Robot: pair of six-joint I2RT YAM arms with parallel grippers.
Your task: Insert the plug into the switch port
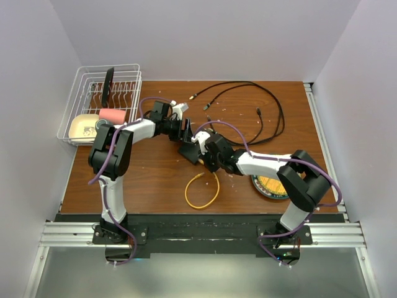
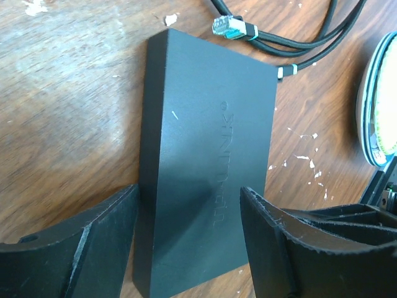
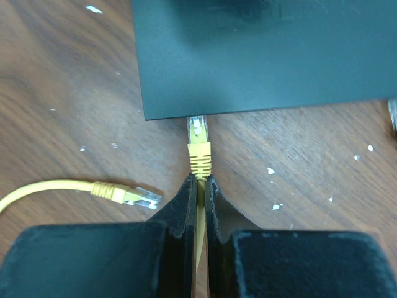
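The switch is a flat matte-black box lying on the wooden table. My left gripper straddles its near end, with one finger against each long side, but it is not yet shut on it. In the right wrist view the switch's edge faces my right gripper, which is shut on the yellow cable just behind the plug. The plug's clear tip touches the switch's edge; the sockets themselves do not show. In the top view both grippers, left and right, meet at mid-table over the switch.
The yellow cable loops toward the near edge, its other plug lying left of my right fingers. Black cables lie at the back right. A round yellow-and-dark plate sits under the right arm. A wire dish rack stands at the back left.
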